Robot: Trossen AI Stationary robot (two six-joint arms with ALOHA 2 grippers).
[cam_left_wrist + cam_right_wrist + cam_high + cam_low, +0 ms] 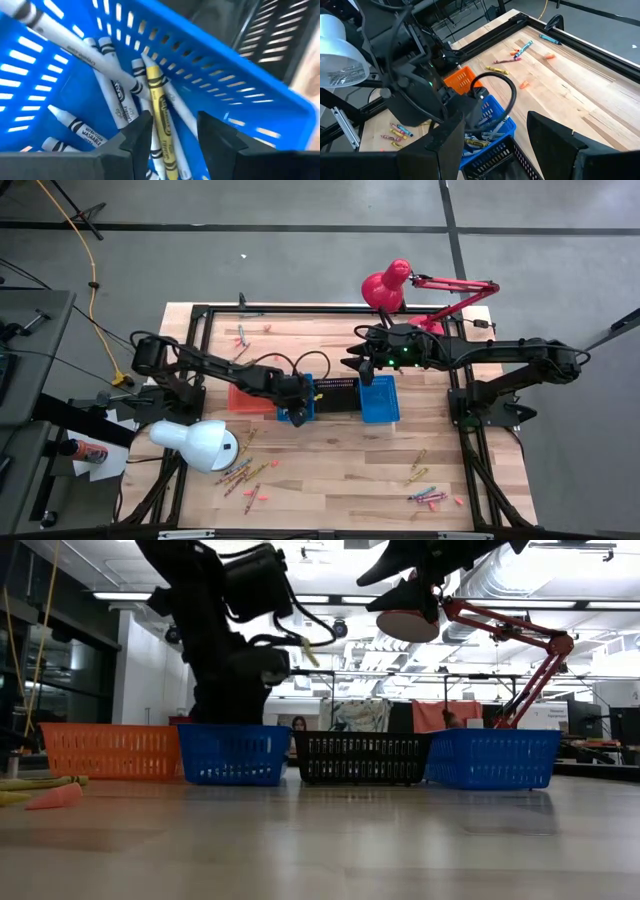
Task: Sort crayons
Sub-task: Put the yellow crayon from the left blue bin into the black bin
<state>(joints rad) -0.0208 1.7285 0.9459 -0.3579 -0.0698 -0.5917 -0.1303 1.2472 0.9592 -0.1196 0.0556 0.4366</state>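
My left gripper [172,120] reaches down into the left blue basket [300,408] and stands open. A yellow crayon [159,107] lies between its fingers, on top of several white crayons [112,95] at the basket's bottom. My right gripper [495,145] hangs open and holds nothing, high above the far side of the black basket [338,393]. Loose crayons lie on the table at the near left [240,472], the near right [425,495] and the far left [240,335]. My left gripper has the yellow crayon close beside one finger [142,127], with a clear gap to the other. I cannot tell whether that finger touches it. The crayon lies along the fingers and rests on the white crayons.
The baskets stand in a row: orange [245,398], blue, black, and a second blue [380,400]. A white lamp [195,443] stands over the near left and a red lamp [385,285] over the far right. Bare wood lies in front of the baskets.
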